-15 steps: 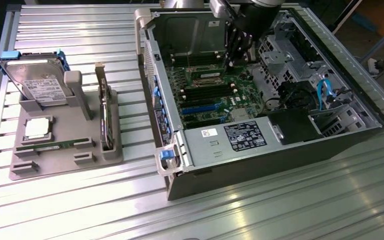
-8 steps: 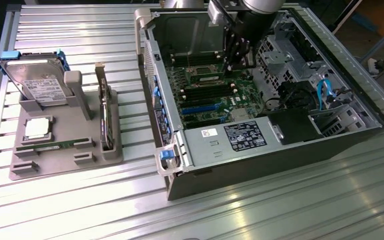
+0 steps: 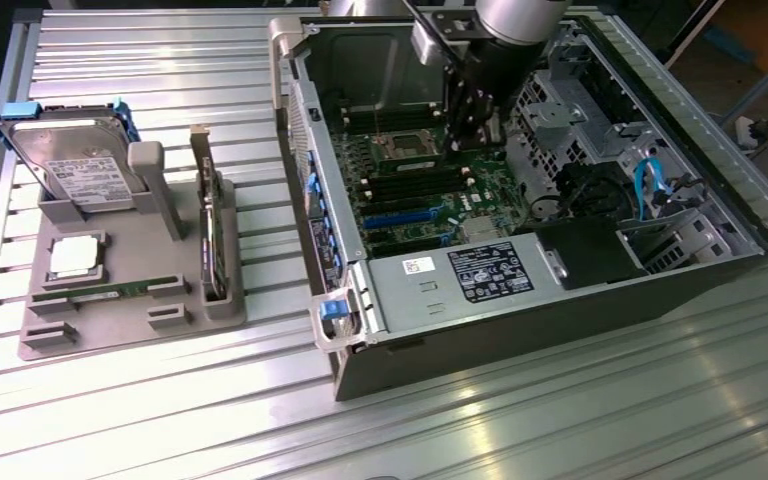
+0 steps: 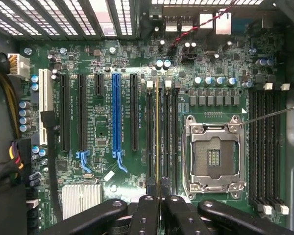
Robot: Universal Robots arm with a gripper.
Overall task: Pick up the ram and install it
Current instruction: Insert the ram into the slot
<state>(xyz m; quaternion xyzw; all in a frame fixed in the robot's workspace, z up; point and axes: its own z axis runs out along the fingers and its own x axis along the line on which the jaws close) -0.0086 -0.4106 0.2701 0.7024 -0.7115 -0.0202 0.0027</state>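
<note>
My gripper reaches down into the open computer case, over the motherboard beside the processor socket. In the wrist view the ram appears edge-on as a thin golden-green line between my two black fingers, and the gripper is shut on it. The stick runs lengthwise along a black memory slot just beside the empty silver socket, between the slot's white end clips. I cannot tell whether it is seated in the slot or held just above it.
On the table at the exterior view's left stands a grey holder with a hard drive, a square silver chip, a dark card on edge and a green stick. More memory slots lie past the socket.
</note>
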